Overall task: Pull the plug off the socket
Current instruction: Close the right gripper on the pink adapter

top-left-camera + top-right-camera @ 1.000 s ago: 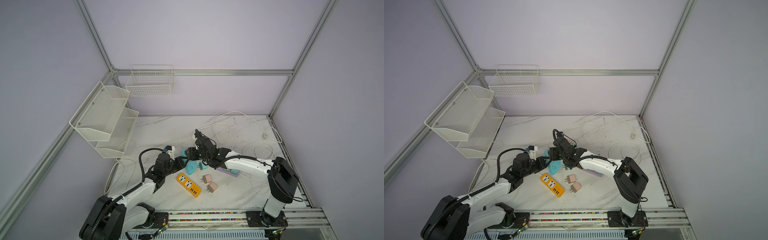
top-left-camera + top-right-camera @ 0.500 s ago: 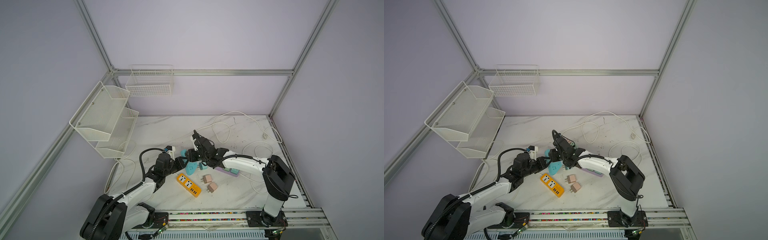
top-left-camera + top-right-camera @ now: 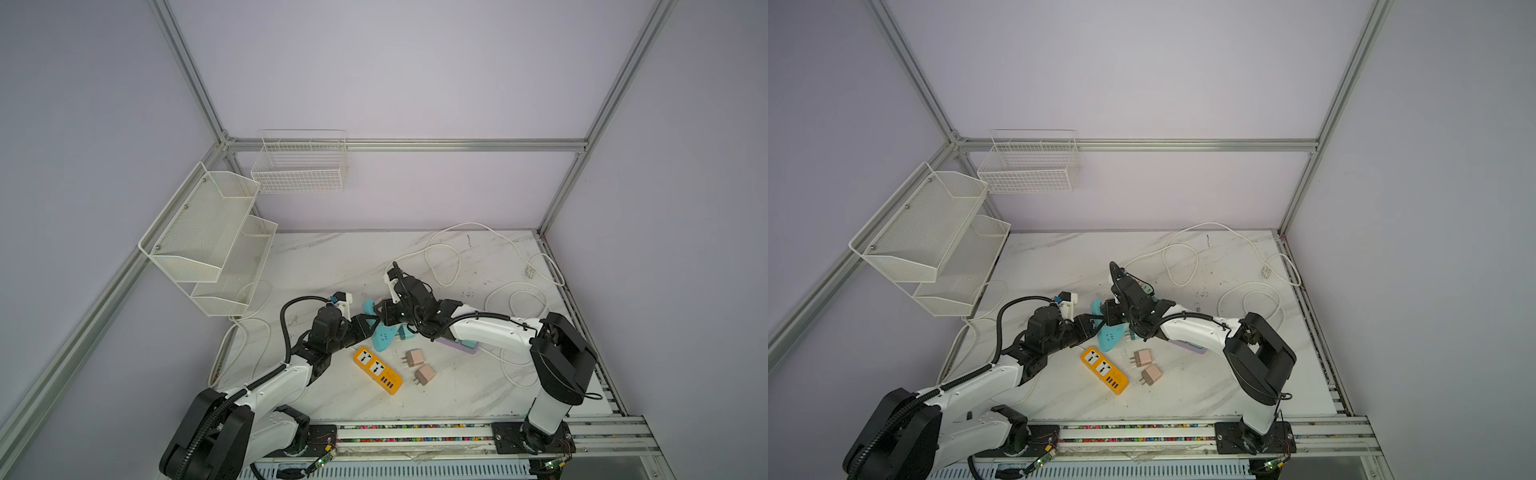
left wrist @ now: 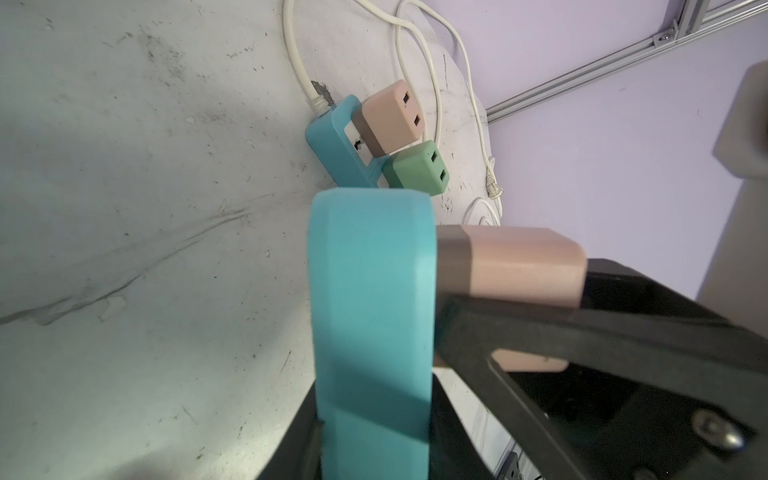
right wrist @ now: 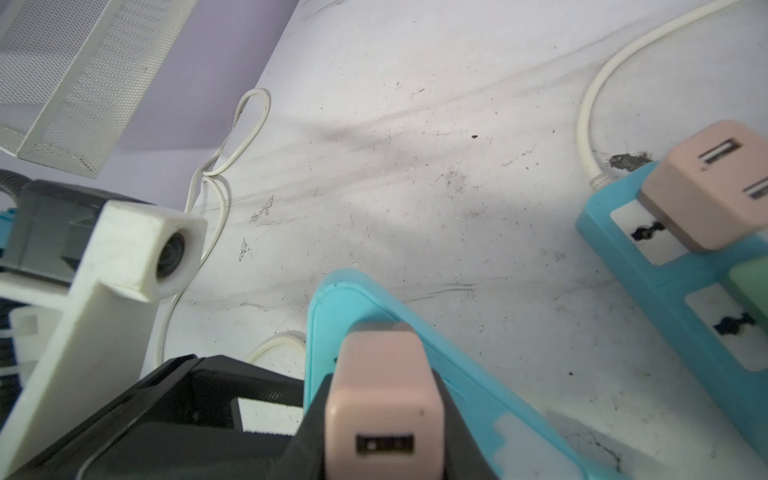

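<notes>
A teal socket strip (image 3: 383, 337) (image 3: 1111, 337) stands tilted on edge near the table's middle. My left gripper (image 3: 366, 326) (image 4: 370, 415) is shut on its lower end (image 4: 370, 316). A pink plug (image 4: 519, 262) (image 5: 382, 386) sticks out of the strip's face (image 5: 461, 399), seated against it. My right gripper (image 3: 384, 312) (image 3: 1108, 312) (image 5: 382, 419) is shut on this plug, a black finger on each side of it. In both top views the two grippers meet at the strip and hide most of the plug.
A second teal strip (image 4: 332, 141) (image 5: 665, 270) with a pink and a green plug lies just behind. An orange strip (image 3: 377, 370), two loose pink plugs (image 3: 413, 357) and a purple strip (image 3: 457, 345) lie in front. White cables (image 3: 515, 291) loop at the back right; wire shelves (image 3: 216, 245) hang on the left.
My right gripper has shifted slightly right and down at the pink plug and its jaws have closed on it. The left arm and the teal strip have stayed put.
</notes>
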Controlling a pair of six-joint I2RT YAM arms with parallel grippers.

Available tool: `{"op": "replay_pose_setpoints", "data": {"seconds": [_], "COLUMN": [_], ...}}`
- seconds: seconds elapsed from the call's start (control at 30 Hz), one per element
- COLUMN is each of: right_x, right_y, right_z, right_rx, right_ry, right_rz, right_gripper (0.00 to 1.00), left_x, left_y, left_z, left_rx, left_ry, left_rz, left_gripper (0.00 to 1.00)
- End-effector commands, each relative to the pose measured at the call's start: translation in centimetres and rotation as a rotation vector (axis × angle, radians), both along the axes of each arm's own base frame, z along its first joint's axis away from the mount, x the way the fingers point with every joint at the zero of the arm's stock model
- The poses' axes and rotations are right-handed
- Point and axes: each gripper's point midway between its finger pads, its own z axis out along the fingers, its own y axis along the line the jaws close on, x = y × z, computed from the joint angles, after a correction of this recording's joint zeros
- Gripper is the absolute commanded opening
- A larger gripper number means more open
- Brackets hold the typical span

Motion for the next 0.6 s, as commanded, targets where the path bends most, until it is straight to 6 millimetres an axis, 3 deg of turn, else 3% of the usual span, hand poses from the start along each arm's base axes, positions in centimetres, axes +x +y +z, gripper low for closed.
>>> {"op": "replay_pose_setpoints", "data": {"seconds": [0.0,0.3,0.37,0.5,0.57], "right_x": [0.2,1.4,0.9,0.5,1.2], "right_y": [0.0,-0.6,0.1,0.4,-0.5], "right_z": [3.1,5.0,5.4,5.5,4.9], "right_rx": [0.077,0.088,0.108,0.122,0.114], "right_ry": [-0.065,-0.115,-0.106,-0.115,-0.100], "right_rz": [0.010,-0.029,-0.002,0.030,0.009], "right_gripper": [0.17,0.14,0.13,0.13,0.13], "left_x": [1.7,1.5,1.5,1.6,1.6], "left_y": [-1.0,-0.3,-0.3,-0.4,-0.5], "left_z": [5.5,4.2,4.1,3.5,3.3], "left_rx": [-0.053,-0.008,-0.007,-0.004,-0.001], "left_ry": [-0.159,-0.111,-0.107,-0.092,-0.086], "left_rz": [-0.021,0.005,0.006,0.003,0.001], "left_gripper": [0.00,0.00,0.00,0.00,0.00]}}
